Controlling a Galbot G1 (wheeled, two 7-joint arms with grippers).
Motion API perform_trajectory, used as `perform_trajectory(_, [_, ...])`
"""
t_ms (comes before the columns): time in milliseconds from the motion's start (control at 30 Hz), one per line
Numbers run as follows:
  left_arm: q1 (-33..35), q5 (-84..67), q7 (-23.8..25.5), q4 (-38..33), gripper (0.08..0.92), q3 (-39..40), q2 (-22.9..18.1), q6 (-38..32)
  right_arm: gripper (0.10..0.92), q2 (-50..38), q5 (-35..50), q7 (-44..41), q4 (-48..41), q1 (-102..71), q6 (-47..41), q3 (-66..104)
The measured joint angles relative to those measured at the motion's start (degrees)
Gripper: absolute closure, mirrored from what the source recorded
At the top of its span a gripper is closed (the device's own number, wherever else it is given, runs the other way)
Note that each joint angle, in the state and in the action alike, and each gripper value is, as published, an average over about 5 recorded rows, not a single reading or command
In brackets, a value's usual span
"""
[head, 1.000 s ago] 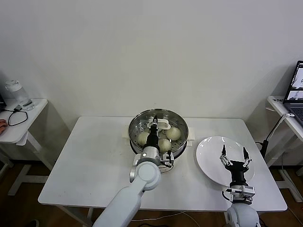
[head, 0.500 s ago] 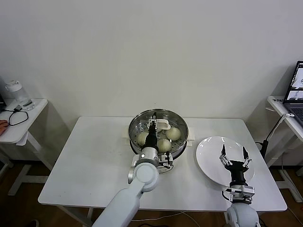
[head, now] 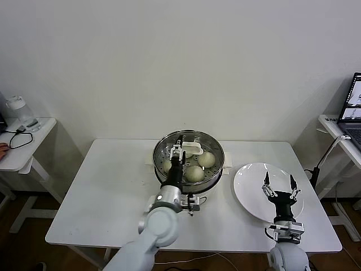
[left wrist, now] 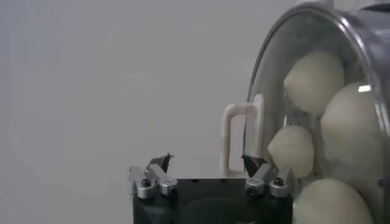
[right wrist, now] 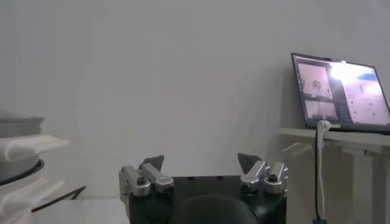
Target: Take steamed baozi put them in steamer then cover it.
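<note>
The steel steamer (head: pixel 216 169) stands mid-table with the clear glass cover (head: pixel 198 140) lying on it, white handle (head: pixel 192 149) up. Steamed baozi (head: pixel 206 159) show through the glass, and up close (left wrist: pixel 312 79) in the left wrist view behind the cover's metal rim (left wrist: pixel 259 79). My left gripper (head: pixel 176 151) hovers over the steamer's near-left part, open (left wrist: pixel 207 163) and holding nothing, with the handle (left wrist: pixel 233 137) just beyond one fingertip. My right gripper (head: pixel 278 182) waits open (right wrist: pixel 201 161) above the plate.
A bare white plate (head: pixel 251 179) lies right of the steamer under the right gripper. A side table with a bottle (head: pixel 20 112) stands at far left, and a laptop (head: pixel 353 107) on another table at far right. The steamer's edge (right wrist: pixel 18 159) shows in the right wrist view.
My left gripper has opened, let go of the cover's handle, and drawn back toward the near-left. The cover stays on the steamer. The right arm has not moved.
</note>
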Motion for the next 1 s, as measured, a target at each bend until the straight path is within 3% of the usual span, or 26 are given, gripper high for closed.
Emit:
perform_trajectory(233, [5.17,-16.81,-7.21,-7.75,0.177,-5.52,3.71,-4.89,0.203,-0.71,1.65,0.44,2.07,-1.18,-2.25,-0.52])
perform_trajectory(467, [12.69,-42.21,-13.96,-8.30,0.177,-16.79,5.42,-18.74,0.203,-1.42,5.14,-0.06,4.21,-2.30,-4.68,-0.64])
perform_trajectory(700, [18.28,-62.10,-14.87,-4.86,0.177,-26.30,6.12,-31.62,0.203,-1.41,7.67,-0.55,5.09,-3.22,-6.04,-1.40])
perform_trajectory(1000, [22.29,-73.51,-13.08,-2.30,0.177,-32.11,6.10,-38.85,0.203,-1.41,9.01,-1.67,5.71,-3.94,-6.79,-2.32])
